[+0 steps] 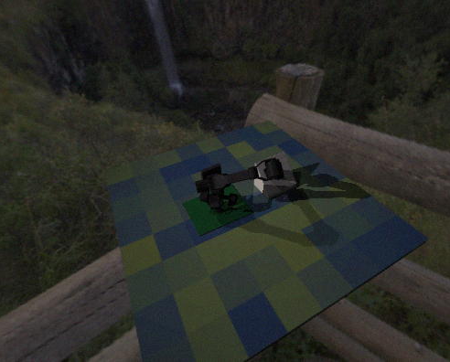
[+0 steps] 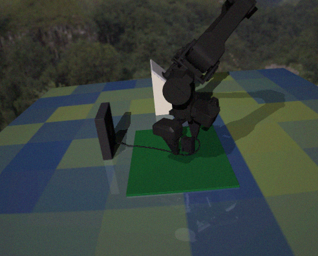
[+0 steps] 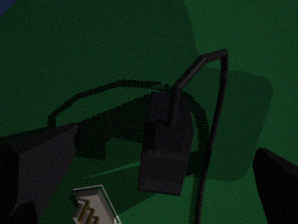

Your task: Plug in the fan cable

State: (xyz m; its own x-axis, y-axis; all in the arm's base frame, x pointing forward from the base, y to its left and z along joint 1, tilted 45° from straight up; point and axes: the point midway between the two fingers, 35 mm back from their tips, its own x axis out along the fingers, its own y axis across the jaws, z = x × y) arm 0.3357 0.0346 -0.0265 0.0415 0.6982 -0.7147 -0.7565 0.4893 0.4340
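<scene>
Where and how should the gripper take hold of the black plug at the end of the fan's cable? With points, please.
Grip the plug (image 2: 188,145) (image 3: 167,145) by its two long sides, probably best from above: the open gripper (image 2: 186,145) (image 3: 167,144) already straddles that narrow, blocky body in the wrist view. Stay clear of the end where the cable (image 2: 150,148) (image 3: 215,125) loops out.

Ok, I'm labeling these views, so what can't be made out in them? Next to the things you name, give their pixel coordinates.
- Lower end of the header (image 3: 102,207): cut off by the wrist view's bottom edge.
- Header in the exterior view: not discernible around the dark fingers.
- Whether the plug (image 2: 188,145) (image 3: 167,145) touches the board (image 1: 203,221) (image 2: 182,176) (image 3: 250,45): too dark.
</scene>
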